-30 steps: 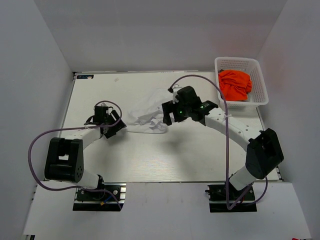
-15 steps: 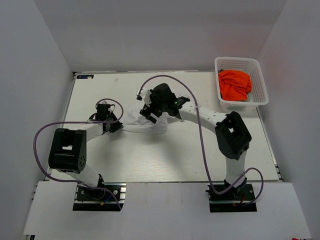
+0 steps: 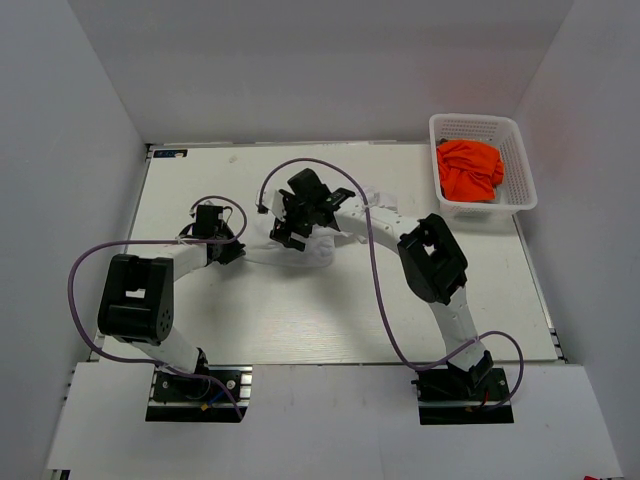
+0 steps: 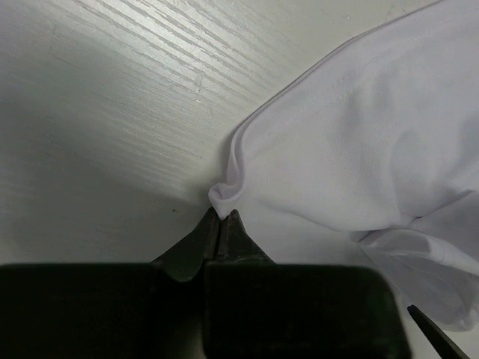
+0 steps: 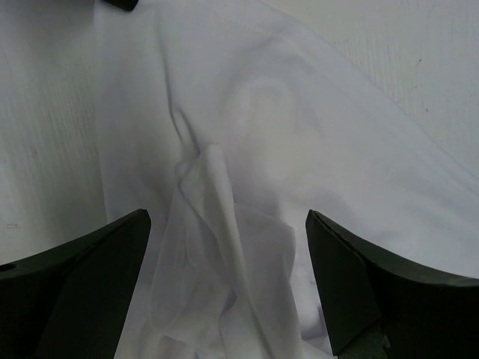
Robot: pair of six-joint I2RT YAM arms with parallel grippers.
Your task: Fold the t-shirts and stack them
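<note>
right claw point(image 5: 227, 223) shifted left, released; left claw point(image 4: 221, 218) pinching white t-shirt point(image 4: 352, 149), stretched left-right.

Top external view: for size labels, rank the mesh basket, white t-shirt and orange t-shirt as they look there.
1. Mesh basket and white t-shirt: alike; the right arm hides part of the shirt.
2. Orange t-shirt, bunched inside the basket.

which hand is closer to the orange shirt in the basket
Right. The right hand hangs open over the white t-shirt, left of the orange t-shirt; the left hand is farther left, pinching the white one's edge.
</note>
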